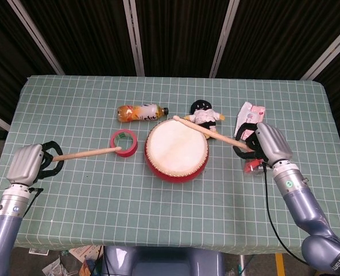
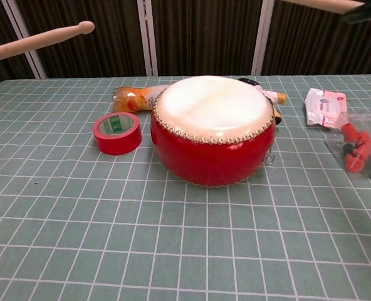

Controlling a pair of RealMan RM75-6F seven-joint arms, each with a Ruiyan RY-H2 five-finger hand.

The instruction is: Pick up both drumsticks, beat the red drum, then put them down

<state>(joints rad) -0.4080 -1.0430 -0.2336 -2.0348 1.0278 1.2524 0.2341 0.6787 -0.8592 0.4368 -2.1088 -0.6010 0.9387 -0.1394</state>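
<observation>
Head view: round red drum with pale skin (image 1: 176, 149) at frame centre. Right hand (image 1: 266, 145), centre-right, grasps pale wooden drumstick (image 1: 207, 131) angled across drum's upper right; chest view puts it high at top right, likely raised for stroke. Left hand (image 1: 29, 163), lower left, grasps second wooden drumstick (image 1: 89, 153), tip over red tape roll (image 1: 123, 142), apparently waiting its turn. Surface: green grid-patterned tablecloth (image 1: 101, 201). Behind: dark curtain with pale slanted bars (image 1: 176, 34).
</observation>
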